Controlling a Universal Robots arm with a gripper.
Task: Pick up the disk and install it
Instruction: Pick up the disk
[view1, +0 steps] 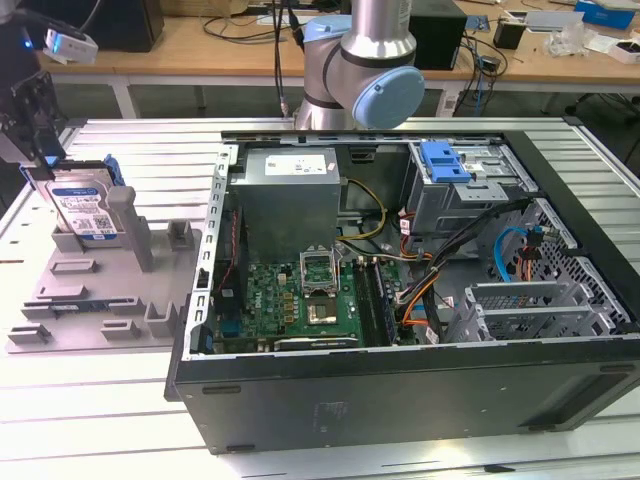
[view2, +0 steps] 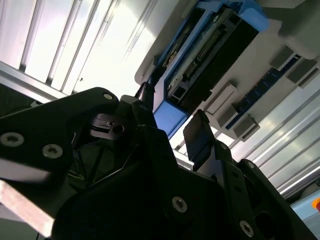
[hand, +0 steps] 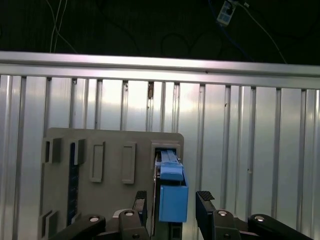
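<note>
The disk (view1: 85, 205) leans upright in a grey holder (view1: 100, 290) at the exterior view's left, its white-and-blue label facing out and a blue bracket around it. My gripper (view1: 36, 160) hangs just above the disk's top end. In the first wrist view the blue bracket (hand: 173, 195) sits between my two black fingertips (hand: 141, 202), with a small gap on each side; the gripper (hand: 172, 206) is open. In the second wrist view the disk's edge (view2: 210, 45) and blue tab lie between the same spread fingers (view2: 200, 132) of the gripper (view2: 172, 117).
An open computer case (view1: 400, 400) lies on the slatted metal table (view1: 120, 420), to the exterior view's right of the holder. Inside are a motherboard (view1: 300, 300), a power supply (view1: 290, 195), cables and a drive cage with a blue latch (view1: 445, 165). The arm's blue-capped joint (view1: 365, 70) rises behind the case.
</note>
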